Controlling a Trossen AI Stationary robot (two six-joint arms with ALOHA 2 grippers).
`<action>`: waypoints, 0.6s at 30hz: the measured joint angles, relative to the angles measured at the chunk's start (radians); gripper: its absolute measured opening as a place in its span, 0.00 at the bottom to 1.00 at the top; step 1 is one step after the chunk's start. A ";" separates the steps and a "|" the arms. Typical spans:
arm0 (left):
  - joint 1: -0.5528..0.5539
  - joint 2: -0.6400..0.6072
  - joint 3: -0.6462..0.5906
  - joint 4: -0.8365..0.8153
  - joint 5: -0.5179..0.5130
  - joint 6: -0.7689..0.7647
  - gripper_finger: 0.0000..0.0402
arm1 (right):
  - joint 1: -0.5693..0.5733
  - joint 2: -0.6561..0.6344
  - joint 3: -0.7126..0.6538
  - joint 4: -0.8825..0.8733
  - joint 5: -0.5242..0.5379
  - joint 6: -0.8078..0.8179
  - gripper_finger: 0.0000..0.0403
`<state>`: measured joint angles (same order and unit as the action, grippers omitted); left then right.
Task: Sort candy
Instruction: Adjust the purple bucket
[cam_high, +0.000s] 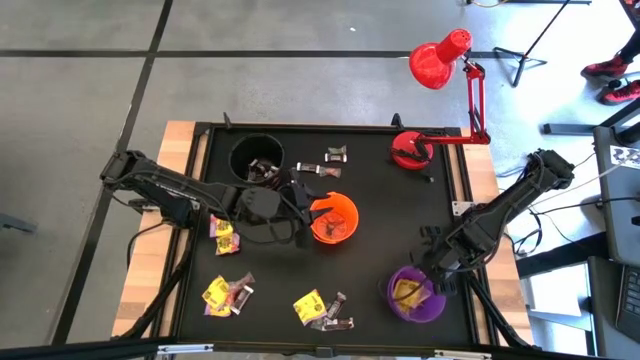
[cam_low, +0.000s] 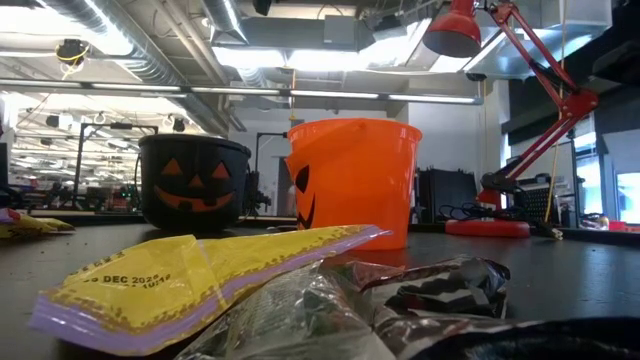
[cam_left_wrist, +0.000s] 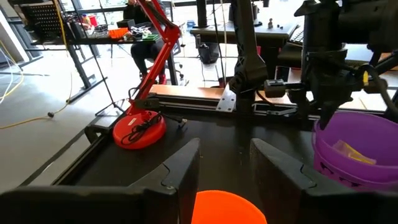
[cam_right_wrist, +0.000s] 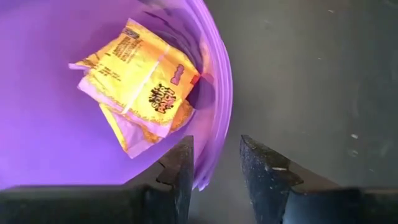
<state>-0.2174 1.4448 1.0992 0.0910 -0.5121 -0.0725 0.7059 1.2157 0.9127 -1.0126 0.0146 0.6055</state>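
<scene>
Candy lies loose on the black table (cam_high: 380, 250): yellow packets (cam_high: 224, 235) (cam_high: 217, 293) (cam_high: 308, 305) and dark ones (cam_high: 335, 155) (cam_high: 340, 322). My left gripper (cam_left_wrist: 225, 146) hovers open over the left rim of the orange cup (cam_high: 333, 218), with nothing between its fingers. My right gripper (cam_right_wrist: 216, 146) points down, open, above the rim of the purple cup (cam_right_wrist: 211, 93), where yellow candy (cam_right_wrist: 140, 81) lies on the bottom. The black cup (cam_high: 257, 158) stands at the far left. In the low view a yellow packet (cam_low: 190, 275) and a silvery one (cam_low: 400, 300) lie close up.
A red desk lamp stands with its base (cam_high: 410, 150) on the table's far right side, and its arm and head (cam_high: 438, 62) reach beyond the far edge. A raised black frame (cam_high: 330, 127) rims the table. There is bare table between the orange and purple cups.
</scene>
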 joint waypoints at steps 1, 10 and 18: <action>0.001 0.000 0.000 0.000 0.000 0.000 0.33 | 0.000 0.000 0.000 -0.009 0.010 0.000 0.31; 0.001 0.000 0.000 0.000 0.000 -0.003 0.33 | -0.012 0.000 0.000 -0.086 0.085 0.000 0.31; 0.001 0.000 0.000 0.000 0.000 -0.003 0.33 | -0.093 0.000 0.000 -0.121 0.087 -0.025 0.31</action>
<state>-0.2161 1.4445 1.0988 0.0906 -0.5121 -0.0757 0.6129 1.2156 0.9127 -1.1339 0.1016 0.5804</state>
